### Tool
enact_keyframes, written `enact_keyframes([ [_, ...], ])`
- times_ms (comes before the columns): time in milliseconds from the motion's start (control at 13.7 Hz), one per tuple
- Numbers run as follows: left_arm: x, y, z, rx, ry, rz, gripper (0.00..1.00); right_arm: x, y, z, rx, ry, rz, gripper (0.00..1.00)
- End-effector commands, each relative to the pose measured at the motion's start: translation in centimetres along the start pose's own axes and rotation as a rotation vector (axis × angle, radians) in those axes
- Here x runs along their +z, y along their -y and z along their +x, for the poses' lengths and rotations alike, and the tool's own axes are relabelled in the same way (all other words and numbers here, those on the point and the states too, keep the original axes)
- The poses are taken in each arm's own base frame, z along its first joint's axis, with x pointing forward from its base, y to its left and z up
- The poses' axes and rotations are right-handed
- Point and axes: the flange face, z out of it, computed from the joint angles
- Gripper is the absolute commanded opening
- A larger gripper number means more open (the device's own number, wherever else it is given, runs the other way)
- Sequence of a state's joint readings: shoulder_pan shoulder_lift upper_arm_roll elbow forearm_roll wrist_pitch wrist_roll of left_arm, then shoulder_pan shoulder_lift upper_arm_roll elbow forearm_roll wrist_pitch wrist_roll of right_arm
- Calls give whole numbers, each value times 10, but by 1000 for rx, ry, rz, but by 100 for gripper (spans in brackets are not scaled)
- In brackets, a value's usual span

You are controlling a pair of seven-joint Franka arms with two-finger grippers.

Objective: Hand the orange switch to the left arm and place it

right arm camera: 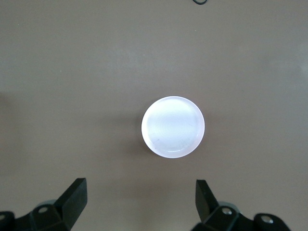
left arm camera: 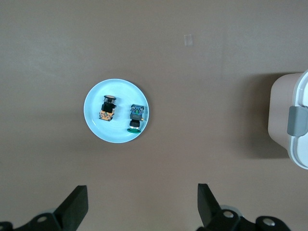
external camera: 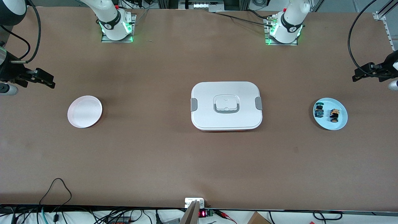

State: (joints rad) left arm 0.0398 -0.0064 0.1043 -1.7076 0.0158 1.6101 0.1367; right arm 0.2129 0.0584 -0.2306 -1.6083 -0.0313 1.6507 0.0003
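The orange switch (external camera: 334, 114) (left arm camera: 108, 109) lies on a light blue plate (external camera: 338, 123) (left arm camera: 115, 135) toward the left arm's end of the table. My left gripper (external camera: 357, 77) (left arm camera: 143, 192) hangs open and empty over bare table just beside that plate. The white lidded box (external camera: 226, 105) (left arm camera: 296, 120) stands mid-table between the two plates. Toward the right arm's end, my right gripper (external camera: 49, 82) (right arm camera: 140, 185) is open and empty over bare table near a pale pink plate (external camera: 84, 111) (right arm camera: 173, 126).
A blue-and-black component (external camera: 319, 110) (left arm camera: 136, 115) shares the blue plate with the switch. The pink plate holds nothing. Both arm bases (external camera: 116, 28) (external camera: 284, 31) stand along the table's edge farthest from the front camera. Cables (external camera: 56, 189) trail at the nearest edge.
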Motion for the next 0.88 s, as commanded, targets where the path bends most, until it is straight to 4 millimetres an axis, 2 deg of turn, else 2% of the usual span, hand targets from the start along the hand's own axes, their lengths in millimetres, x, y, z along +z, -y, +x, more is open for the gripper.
enact_keyframes([
  [0,0,0,1,-3,-25,-13,100,-7,3,-3,-15,9,19,100],
  [439,1,1,14,4,-27,4,100,-8,2,-4,-14,7,16,100],
  [804,-1,1,14,5,-31,4,100,-9,4,-4,-18,4,13,100],
])
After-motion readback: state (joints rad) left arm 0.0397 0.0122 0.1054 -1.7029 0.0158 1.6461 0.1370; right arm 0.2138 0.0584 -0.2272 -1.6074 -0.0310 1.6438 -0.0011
